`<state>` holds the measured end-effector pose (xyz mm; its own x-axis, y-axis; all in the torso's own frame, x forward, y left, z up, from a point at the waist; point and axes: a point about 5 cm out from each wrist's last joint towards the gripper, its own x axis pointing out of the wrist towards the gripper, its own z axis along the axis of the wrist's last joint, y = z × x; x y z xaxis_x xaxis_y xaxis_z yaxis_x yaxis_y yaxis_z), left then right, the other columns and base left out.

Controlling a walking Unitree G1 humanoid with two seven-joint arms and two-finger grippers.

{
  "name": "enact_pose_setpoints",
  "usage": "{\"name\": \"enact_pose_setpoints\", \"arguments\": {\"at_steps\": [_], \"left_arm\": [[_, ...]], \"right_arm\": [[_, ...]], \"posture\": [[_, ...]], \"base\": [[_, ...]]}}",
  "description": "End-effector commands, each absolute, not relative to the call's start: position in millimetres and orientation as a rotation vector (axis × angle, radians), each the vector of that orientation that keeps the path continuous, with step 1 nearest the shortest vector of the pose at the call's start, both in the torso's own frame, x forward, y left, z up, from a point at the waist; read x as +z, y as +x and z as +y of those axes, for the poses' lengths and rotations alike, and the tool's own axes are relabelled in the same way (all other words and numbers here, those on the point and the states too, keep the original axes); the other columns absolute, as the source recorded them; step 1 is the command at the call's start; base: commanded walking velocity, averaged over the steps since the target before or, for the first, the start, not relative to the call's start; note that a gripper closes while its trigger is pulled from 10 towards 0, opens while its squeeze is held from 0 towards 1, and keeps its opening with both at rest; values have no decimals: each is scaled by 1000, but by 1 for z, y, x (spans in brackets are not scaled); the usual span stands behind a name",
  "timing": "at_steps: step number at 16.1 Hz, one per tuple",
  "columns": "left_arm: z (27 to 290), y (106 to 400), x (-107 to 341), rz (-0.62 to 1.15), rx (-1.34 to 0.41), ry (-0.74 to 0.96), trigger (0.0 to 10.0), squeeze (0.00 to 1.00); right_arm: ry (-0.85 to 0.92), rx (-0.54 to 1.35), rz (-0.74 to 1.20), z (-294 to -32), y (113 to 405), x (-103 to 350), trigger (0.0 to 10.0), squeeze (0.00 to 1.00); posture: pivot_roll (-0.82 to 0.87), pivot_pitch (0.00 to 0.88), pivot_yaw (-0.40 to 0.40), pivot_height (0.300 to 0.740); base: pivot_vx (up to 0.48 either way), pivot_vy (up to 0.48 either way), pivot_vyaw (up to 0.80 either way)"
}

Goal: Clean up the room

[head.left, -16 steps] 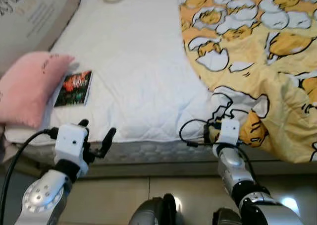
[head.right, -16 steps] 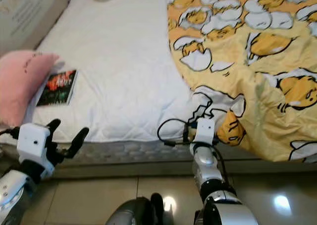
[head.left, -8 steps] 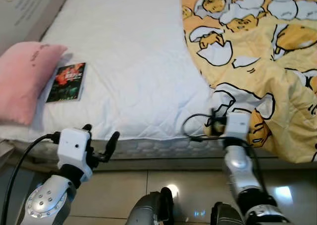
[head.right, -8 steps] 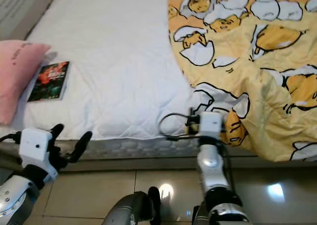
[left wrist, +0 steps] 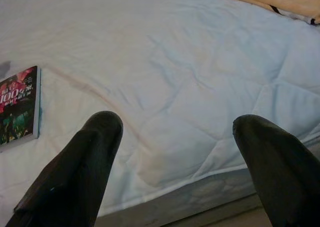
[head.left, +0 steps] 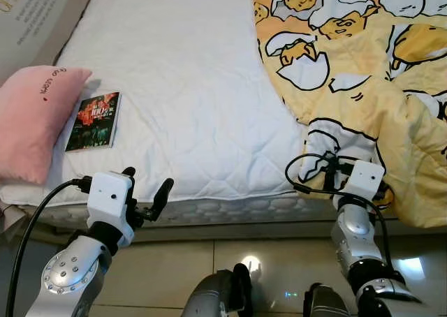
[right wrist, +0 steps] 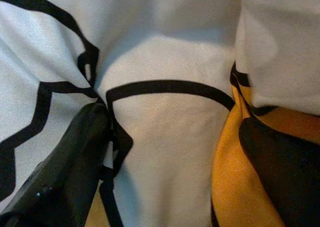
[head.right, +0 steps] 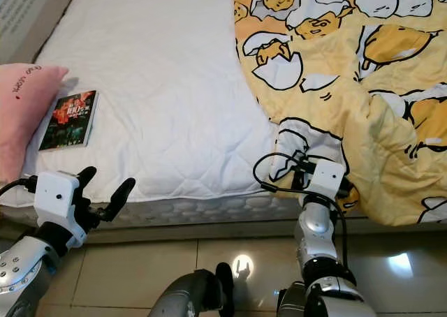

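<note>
Yellow cartoon-print blanket [head.left: 363, 72] lies rumpled over the mattress's [head.left: 181, 86] right half. Right gripper [right wrist: 170, 157] pressed into its near corner, fingers spread, nothing pinched. Left gripper [head.left: 145, 198] wide open, empty. Soft, light, slack cloth; best pinched at the corner hem.

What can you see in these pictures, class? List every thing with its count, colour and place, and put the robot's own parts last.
Mattress: one, white quilted, across the middle.
Blanket: one, yellow with egg cartoons, on the mattress's right side, draping over its near edge.
Book: one, dark cover with red, flat on the mattress beside the pillow.
Pillow: one, pink, at the left edge of the mattress.
Floor: beige glossy tiles, below the bed.
Left pincer: open, empty, at the mattress's near edge.
Right pincer: fingers spread against the blanket fabric.
</note>
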<state>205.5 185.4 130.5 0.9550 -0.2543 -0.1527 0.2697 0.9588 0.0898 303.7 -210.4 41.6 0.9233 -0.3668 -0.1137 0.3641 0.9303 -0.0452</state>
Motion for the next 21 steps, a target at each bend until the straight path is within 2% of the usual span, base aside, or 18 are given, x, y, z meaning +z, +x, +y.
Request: {"name": "enact_pose_setpoints", "arguments": {"at_steps": [1,4,6,9,12,15,16,18,21], "left_arm": [[192,204,125,179,-253,125,10000,0],[185,206,122,167,-278,106,10000,0],[176,202,117,183,-365,112,10000,0],[173,199,112,186,-382,119,10000,0],[173,204,110,178,-372,108,10000,0],[165,205,112,170,-445,131,10000,0],[164,204,112,172,-473,132,10000,0],[149,198,113,184,-645,130,10000,0],[134,191,122,186,-776,46,10000,0]], "right_arm": [[-41,-300,95,-191,302,41,10000,0],[-61,-183,-13,-167,293,53,10000,0],[-54,-153,-69,-159,278,63,10000,0],[-68,-196,-104,-166,250,77,10000,0],[-80,-285,33,-186,232,51,10000,0],[45,-341,217,-190,241,22,10000,0],[55,-341,237,-190,243,20,10000,0],[29,-350,282,-189,256,8,10000,0],[10,-385,257,-195,270,14,10000,0]], "posture": [[110,221,276,740],[80,223,258,740],[67,223,248,740],[39,211,222,740],[25,198,225,740],[51,201,250,740],[58,203,253,740],[96,214,274,740],[104,223,300,740]], "base": [[0,0,0],[0,0,0],[0,0,0],[0,0,0],[0,0,0],[0,0,0],[0,0,0],[0,0,0],[0,0,0]]}}
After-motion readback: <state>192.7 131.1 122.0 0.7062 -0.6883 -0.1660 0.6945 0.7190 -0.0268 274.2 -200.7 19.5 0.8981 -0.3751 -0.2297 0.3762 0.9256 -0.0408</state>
